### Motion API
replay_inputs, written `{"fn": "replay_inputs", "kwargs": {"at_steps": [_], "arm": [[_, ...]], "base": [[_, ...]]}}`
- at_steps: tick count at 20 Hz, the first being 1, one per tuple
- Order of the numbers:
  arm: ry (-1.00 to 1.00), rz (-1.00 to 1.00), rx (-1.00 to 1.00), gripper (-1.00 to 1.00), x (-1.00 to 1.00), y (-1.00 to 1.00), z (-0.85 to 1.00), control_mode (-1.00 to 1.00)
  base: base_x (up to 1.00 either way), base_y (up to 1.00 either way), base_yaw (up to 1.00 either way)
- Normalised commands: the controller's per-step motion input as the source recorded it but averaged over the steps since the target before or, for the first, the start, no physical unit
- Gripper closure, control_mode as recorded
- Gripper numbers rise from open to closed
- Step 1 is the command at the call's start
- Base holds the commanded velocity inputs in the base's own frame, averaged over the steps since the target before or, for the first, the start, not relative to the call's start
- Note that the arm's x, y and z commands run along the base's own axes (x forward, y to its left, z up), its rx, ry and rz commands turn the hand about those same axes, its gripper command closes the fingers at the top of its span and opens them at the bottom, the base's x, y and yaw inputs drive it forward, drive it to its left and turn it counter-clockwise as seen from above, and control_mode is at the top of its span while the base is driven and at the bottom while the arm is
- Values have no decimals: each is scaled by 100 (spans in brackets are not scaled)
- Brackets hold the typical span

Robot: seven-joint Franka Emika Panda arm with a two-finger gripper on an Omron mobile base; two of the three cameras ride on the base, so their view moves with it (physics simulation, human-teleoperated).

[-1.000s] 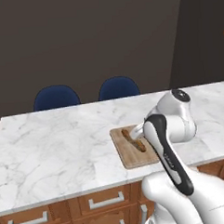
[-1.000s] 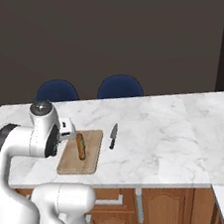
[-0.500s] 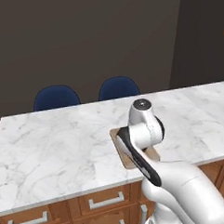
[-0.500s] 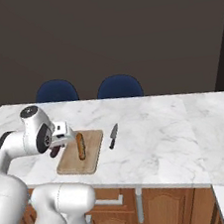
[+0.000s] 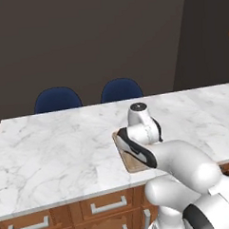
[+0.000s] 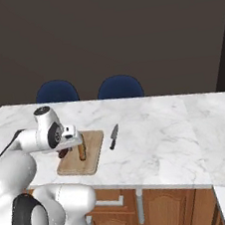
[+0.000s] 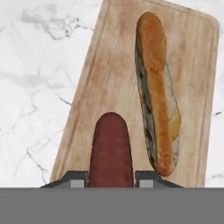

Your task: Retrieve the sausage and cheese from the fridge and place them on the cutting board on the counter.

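My gripper (image 7: 110, 177) is shut on the sausage (image 7: 110, 151), a dark red-brown cylinder that sticks out between the fingertips (image 7: 76, 178). It hangs just above the near-left part of the light-wood cutting board (image 7: 105, 78). In the right base view the gripper (image 6: 66, 146) holds the sausage (image 6: 63, 153) over the board's (image 6: 92, 155) left side. From the left base camera my arm covers most of the board (image 5: 124, 154). The board lies on the white marble counter (image 6: 163, 138). The cheese and the fridge are out of view.
A paler orange-brown elongated piece (image 7: 157, 87) lies lengthwise on the board, right of the sausage. A black knife (image 6: 113, 136) rests on the counter just right of the board. Two blue chairs (image 6: 56, 91) (image 6: 119, 87) stand behind the counter.
The hand has come down a little over the board's left side, still holding the sausage. Board, orange-brown piece and knife have not moved.
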Motion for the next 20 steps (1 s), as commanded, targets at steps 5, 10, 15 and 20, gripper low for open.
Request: {"fn": "replay_inputs", "kwargs": {"at_steps": [5,10,15,20], "arm": [[16,3,0,100,24,0,-46,-100],[2,4,0,100,22,2,-36,-100],[0,0,0,100,14,0,-36,-100],[-1,0,0,100,12,0,-38,-100]], "base": [[0,0,0],[0,0,0],[0,0,0],[0,0,0]]}}
